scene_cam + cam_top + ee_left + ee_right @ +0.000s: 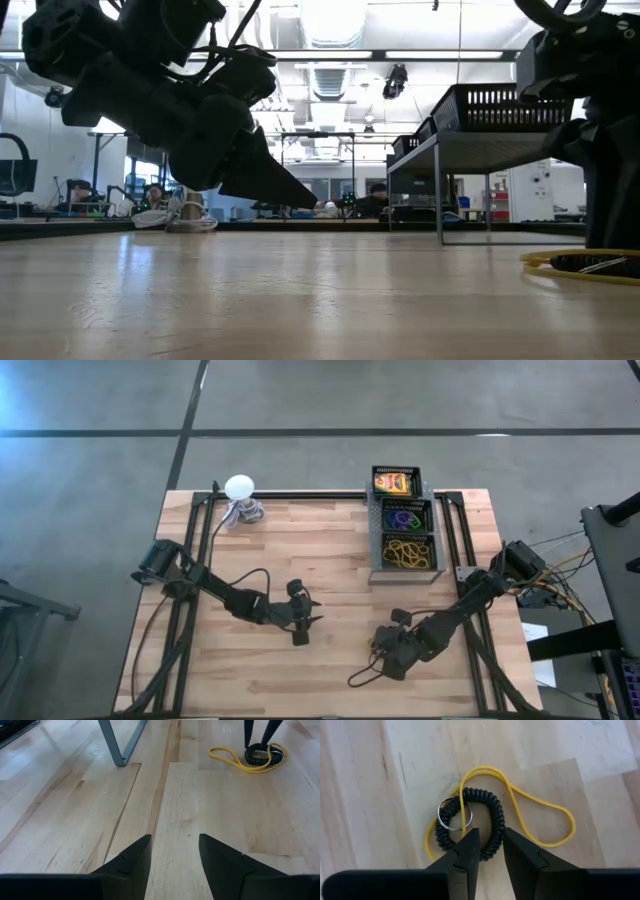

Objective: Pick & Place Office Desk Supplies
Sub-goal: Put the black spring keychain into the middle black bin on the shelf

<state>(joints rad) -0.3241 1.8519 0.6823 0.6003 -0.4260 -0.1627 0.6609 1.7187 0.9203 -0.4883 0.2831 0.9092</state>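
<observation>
Mostly sorted by the look of it; the black three-bin tray [378, 525] by the table's [300, 545] far edge, toward the right, already holds a yellow-and-green box [394, 483] in the far bin, coloured rings [404, 516] in the middle bin, and a pile of yellow rubber bands [408, 552] in the near bin.

Left on the table: one yellow rubber band [520, 805] tangled with a black coiled cord loop [492, 820] that carries a small metal ring [449, 814]; they lie toward the near right part of the table, well apart from the tray.

Right gripper [491, 851] is down at that pair; jaws stand slightly parted, straddling the near arc of the coil, with the band running under one tip; not closed on anything that I can see, so I'd call the pick not yet made.

Left gripper [175, 851] hovers over bare wood near the table's middle, jaws open, holding nothing; it looks across at the same band and coil [264, 754].

White ball-topped object [240, 487] sits at the far edge, left of the tray; not part of the job.

Remaining, as I judge it: grab the band, free it from the coil, drop it in the near bin.
</observation>
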